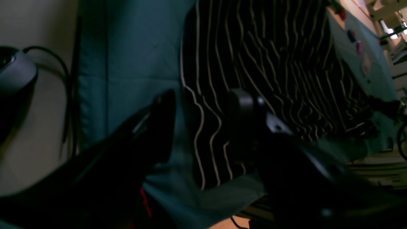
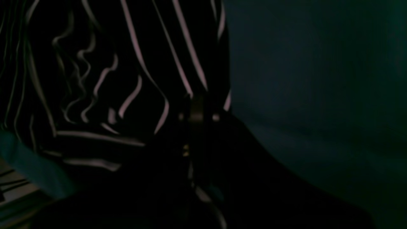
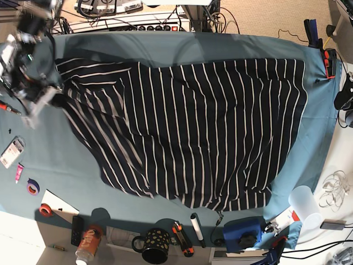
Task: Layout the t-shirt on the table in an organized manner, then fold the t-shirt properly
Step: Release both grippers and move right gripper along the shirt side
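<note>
T-shirt (image 3: 198, 132) fabric, dark with thin white stripes, lies spread over the middle of the teal counter (image 3: 66, 176) and covers most of its width. Seen close from the right wrist view, the right pincer (image 2: 197, 114) is closed and a wrinkled edge of the t-shirt (image 2: 127, 79) sits between its tips — the picture is very dark, but the striped cloth bunches right at the tips. From the left wrist view, the left pincer (image 1: 203, 105) stands partly open with nothing between its two dark fingers (image 1: 165, 105); the hem of the shirt (image 1: 270, 63) lies under it, beside bare teal cloth (image 1: 133, 57).

In the base view the right arm (image 3: 27, 66) is at the left edge of the counter, at the shirt's sleeve corner. Along one edge stand a black mug with dots (image 3: 151, 245), an orange can (image 3: 88, 243), a white marker (image 3: 197, 229) and a blue device (image 3: 242, 232). At the opposite side — beyond the counter — a power strip (image 3: 138, 25) with cables is visible.
</note>
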